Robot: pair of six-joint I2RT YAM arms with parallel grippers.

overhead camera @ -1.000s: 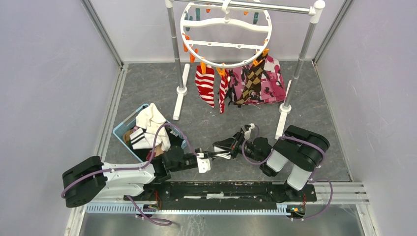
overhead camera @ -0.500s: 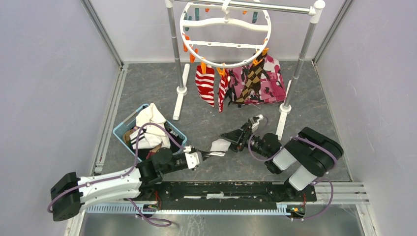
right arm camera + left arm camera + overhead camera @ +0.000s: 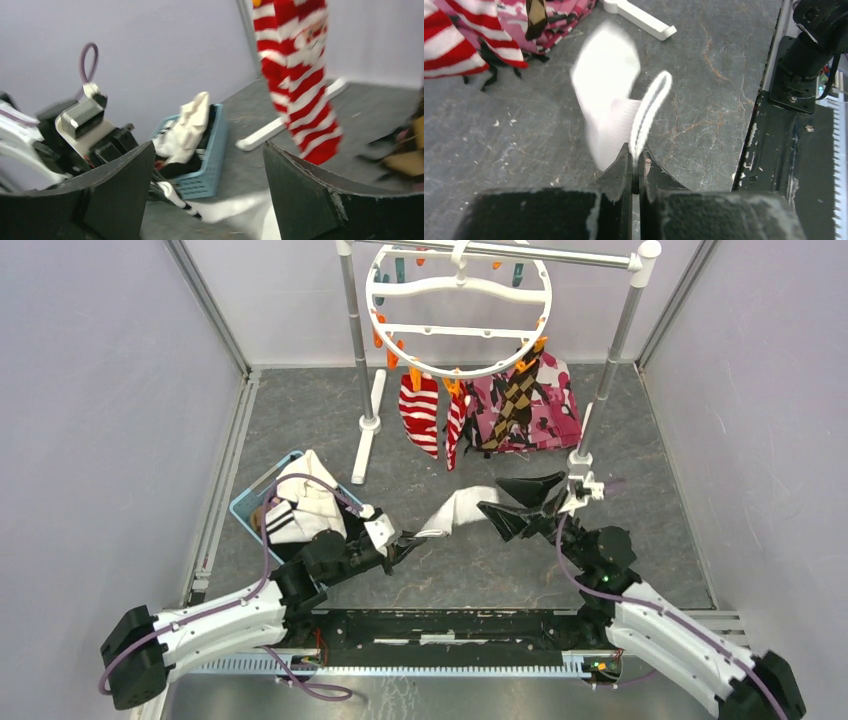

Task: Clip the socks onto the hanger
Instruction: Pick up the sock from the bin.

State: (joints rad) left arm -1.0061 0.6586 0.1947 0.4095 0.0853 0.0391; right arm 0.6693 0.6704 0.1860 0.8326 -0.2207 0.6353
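Note:
A white sock [image 3: 458, 510] hangs by its cuff from my left gripper [image 3: 405, 540], which is shut on it; its folded edge [image 3: 651, 102] rises from between the jaws. My right gripper [image 3: 512, 499] stands wide open just right of the sock's free end, and the sock [image 3: 240, 206] lies blurred below its fingers, apart from them. The round white hanger [image 3: 460, 312] hangs from the rail at the back. Two red-and-white striped socks [image 3: 420, 412] and an argyle sock [image 3: 514, 400] are clipped to its front rim.
A blue basket [image 3: 247, 504] with more socks and a white cloth [image 3: 305, 480] stands at the left. The silver rail's poles [image 3: 357, 350] and white feet [image 3: 364, 455] flank the hanger. A pink camouflage cloth [image 3: 552, 405] lies behind the argyle sock.
My right gripper has opened, let go of the white sock and swung out toward the back right. The left gripper has carried the sock's cuff leftward and farther back, stretching it out.

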